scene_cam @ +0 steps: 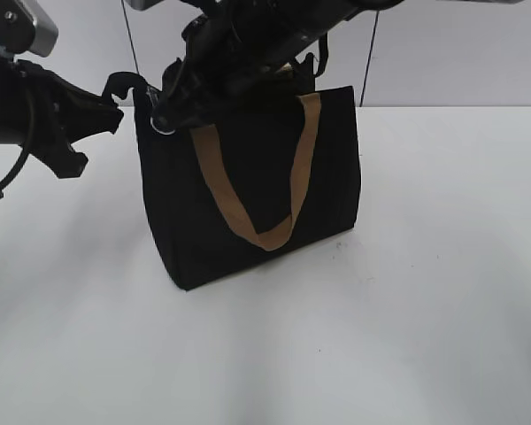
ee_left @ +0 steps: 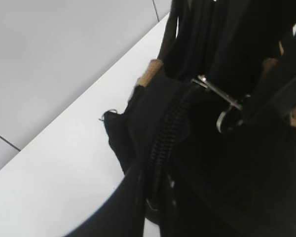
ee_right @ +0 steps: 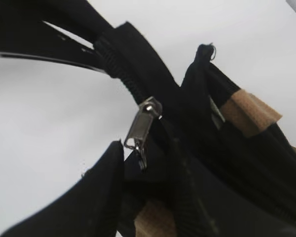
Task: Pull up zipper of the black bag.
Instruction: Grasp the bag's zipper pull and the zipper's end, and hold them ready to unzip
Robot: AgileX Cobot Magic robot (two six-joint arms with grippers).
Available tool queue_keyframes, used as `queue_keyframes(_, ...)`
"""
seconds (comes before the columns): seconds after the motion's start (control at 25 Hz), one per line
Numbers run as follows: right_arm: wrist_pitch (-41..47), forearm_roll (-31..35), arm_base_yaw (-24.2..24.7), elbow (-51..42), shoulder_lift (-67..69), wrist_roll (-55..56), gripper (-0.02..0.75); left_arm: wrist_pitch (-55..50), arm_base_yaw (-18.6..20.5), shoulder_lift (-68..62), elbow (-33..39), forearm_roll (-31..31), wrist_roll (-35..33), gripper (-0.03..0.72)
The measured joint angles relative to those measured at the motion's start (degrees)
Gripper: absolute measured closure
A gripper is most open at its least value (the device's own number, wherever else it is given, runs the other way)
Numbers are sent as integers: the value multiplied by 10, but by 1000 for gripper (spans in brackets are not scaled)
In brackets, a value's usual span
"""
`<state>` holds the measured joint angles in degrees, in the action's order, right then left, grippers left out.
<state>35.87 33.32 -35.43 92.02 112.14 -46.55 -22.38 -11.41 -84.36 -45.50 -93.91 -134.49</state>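
Observation:
The black bag (scene_cam: pixel 248 195) stands upright mid-table, with a tan strap handle (scene_cam: pixel 296 177) hanging down its front. The zipper (ee_right: pixel 143 123) is a silver slider near the bag's left end, and its ring pull (ee_left: pixel 229 116) hangs from it. My right gripper (scene_cam: pixel 164 111) reaches across the bag's top from the right. It is half open around the ring pull, which runs in between its fingers (ee_right: pixel 138 168). My left gripper (scene_cam: pixel 115 102) is at the bag's top left corner, shut on the fabric end of the zipper line (ee_left: pixel 158 197). The zipper line (ee_left: pixel 167 133) looks closed there.
The white table (scene_cam: pixel 407 336) stretches in front of and to the right of the bag. A pale wall (scene_cam: pixel 460 53) stands behind it. The right arm (scene_cam: pixel 248 35) lies over the bag's top, and cables (scene_cam: pixel 372 53) hang behind.

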Motion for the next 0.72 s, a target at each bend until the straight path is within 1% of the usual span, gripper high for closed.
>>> queue_keyframes(0.12,0,0,0,0,-9,2,493,-10,0,0,0,0,6,664)
queue_keyframes(0.24,11,0,0,1,-12,3,493,-14,0,8,0,10,57,664)
queue_keyframes(0.44,22,-7,0,1,-39,6,493,-15,0,29,0,86,151,664)
queue_keyframes(0.52,21,-15,0,1,-55,6,493,-15,0,38,0,99,164,665)
queue_keyframes(0.72,23,-16,10,2,-64,11,493,-22,0,47,-8,103,179,665)
